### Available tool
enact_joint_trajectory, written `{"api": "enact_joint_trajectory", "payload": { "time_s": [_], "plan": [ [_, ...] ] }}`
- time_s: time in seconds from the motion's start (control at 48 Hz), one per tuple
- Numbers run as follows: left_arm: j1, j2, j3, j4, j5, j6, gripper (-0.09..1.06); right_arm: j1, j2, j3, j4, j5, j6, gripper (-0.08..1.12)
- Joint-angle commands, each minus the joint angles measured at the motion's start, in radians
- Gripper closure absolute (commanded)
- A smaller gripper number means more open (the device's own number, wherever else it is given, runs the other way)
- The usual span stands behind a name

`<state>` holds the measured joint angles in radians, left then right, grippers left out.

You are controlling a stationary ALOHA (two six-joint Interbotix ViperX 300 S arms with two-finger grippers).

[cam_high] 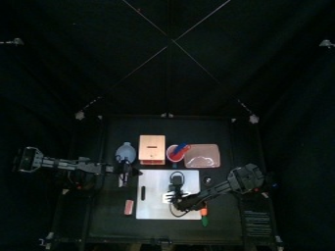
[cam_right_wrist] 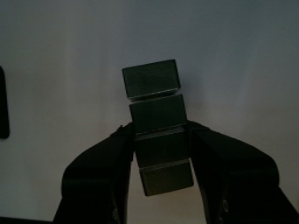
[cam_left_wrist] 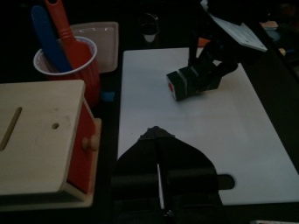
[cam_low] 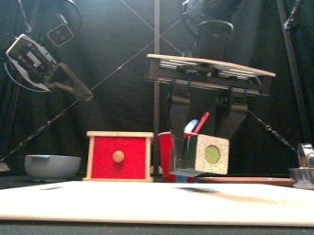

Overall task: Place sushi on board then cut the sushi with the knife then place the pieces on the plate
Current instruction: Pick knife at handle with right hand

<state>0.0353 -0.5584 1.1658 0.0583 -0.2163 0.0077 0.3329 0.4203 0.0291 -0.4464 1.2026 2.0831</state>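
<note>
1. Sushi roll (cam_right_wrist: 153,80), a row of dark green blocks, is held by the right pincer (cam_right_wrist: 160,133). The two jaws squeeze it from both sides, near one end of the row.
2. The roll is over the white board (cam_high: 151,211). It does not touch the board.
3. From the front, one end of the roll faces the room. It is a pale square with a green middle.
4. The left pincer (cam_left_wrist: 153,138) is by the board's left side. Its jaws are pressed together and hold nothing.
5. A red cup (cam_left_wrist: 65,57) stands behind the board with a blue knife (cam_left_wrist: 52,28) and a red knife (cam_low: 201,119) in it.
6. A wooden box (cam_low: 119,156) with a red front is just left of the cup. A blue-grey bowl (cam_low: 51,166) sits further left.
7. The pink plate (cam_high: 203,155) lies at the back right of the desk (cam_high: 105,199), behind the board.
</note>
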Motion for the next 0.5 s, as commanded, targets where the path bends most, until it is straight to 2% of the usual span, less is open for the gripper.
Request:
{"api": "enact_joint_trajectory", "payload": {
  "time_s": [0.021,0.208,0.375,0.5],
  "plan": [
    [0.000,-0.011,-0.012,0.006,0.000,0.000,1.00,-0.014,0.006,-0.078,0.031,0.075,0.006,0.49],
    [-0.002,-0.026,-0.011,0.031,0.017,-0.002,1.00,-0.031,0.026,-0.104,0.032,0.101,0.006,0.39],
    [0.000,-0.040,-0.009,0.051,0.049,0.000,1.00,-0.034,0.035,-0.117,0.034,0.100,0.006,0.21],
    [-0.002,-0.044,-0.009,0.052,0.064,-0.002,1.00,-0.034,0.041,-0.123,0.034,0.100,0.005,0.14]
  ]
}}
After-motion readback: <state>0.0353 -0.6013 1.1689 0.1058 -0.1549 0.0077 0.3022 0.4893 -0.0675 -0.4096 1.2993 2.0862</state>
